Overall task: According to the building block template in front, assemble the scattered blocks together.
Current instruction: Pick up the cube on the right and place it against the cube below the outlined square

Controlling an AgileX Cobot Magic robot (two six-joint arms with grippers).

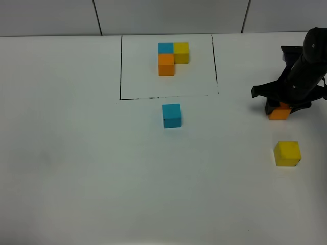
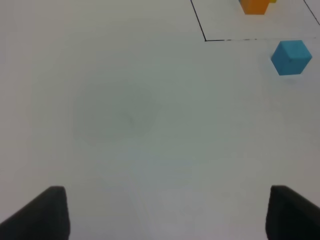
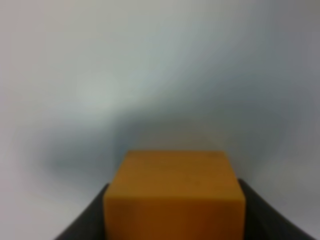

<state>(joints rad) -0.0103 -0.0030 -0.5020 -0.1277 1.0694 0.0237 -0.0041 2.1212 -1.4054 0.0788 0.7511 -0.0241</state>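
White tabletop (image 1: 76, 168) across the whole high view, with a grey panelled wall (image 1: 168, 15) behind. Near the far edge, a thin black rectangle outline (image 1: 121, 66) drawn on the surface.

At the right side, black right arm (image 1: 301, 71) reaching down. Its right gripper (image 1: 279, 108) is closed around the orange cube (image 1: 279, 113), with a dark finger tight against each side in the wrist view. Cannot tell whether that cube rests on the table or hangs just above it.

On the other side, left gripper (image 2: 165, 215) spread wide and holding nothing, only its two dark fingertips (image 2: 40, 215) showing above the white surface.

Inside the outline, the building block template (image 1: 171, 57): blue at the far left, yellow touching its right side, orange touching its near side, forming an L.

Just outside the outline's near line, mid-table, the blue cube (image 1: 172, 116), well apart from the other two loose cubes. Toward the front from the held cube, near it but not touching, the yellow cube (image 1: 287, 153).
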